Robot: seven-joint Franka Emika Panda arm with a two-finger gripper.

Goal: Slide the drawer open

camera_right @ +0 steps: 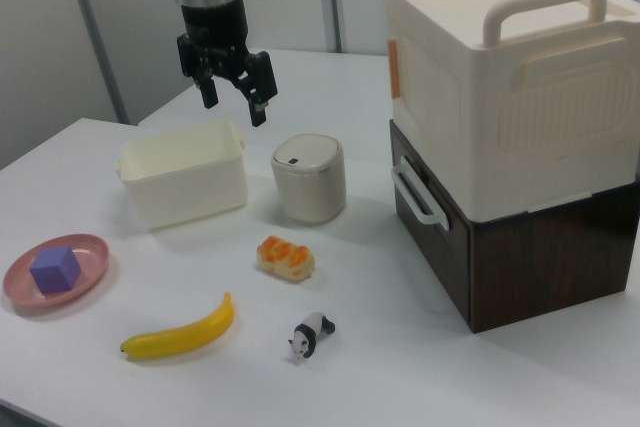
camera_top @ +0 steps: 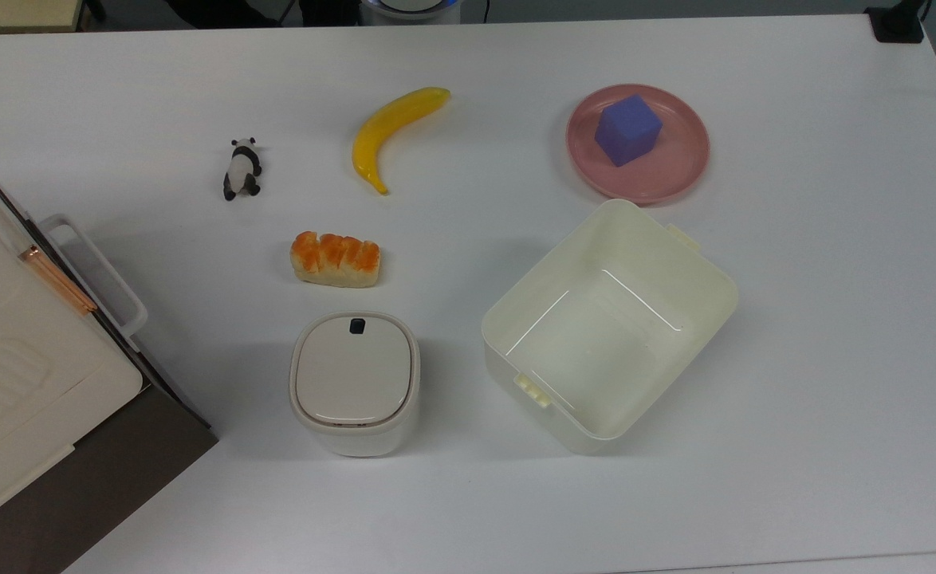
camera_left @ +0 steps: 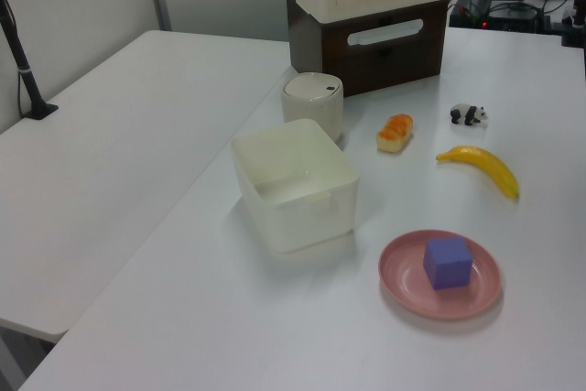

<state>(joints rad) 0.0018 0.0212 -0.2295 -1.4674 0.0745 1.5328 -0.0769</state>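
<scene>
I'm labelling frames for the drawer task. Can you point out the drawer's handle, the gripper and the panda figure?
drawer handle (camera_right: 417,193), right view, middle of the white loop
gripper (camera_right: 232,97), right view, between its fingertips
panda figure (camera_top: 241,169), top view, its body

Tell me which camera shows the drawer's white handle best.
The right view: the handle stands clear of the dark drawer front, its loop visible. The left view shows it face-on; the top view shows it from above.

A banana, panda figure and bread lie apart; a purple cube sits on a pink plate — beside an empty tub.
</scene>
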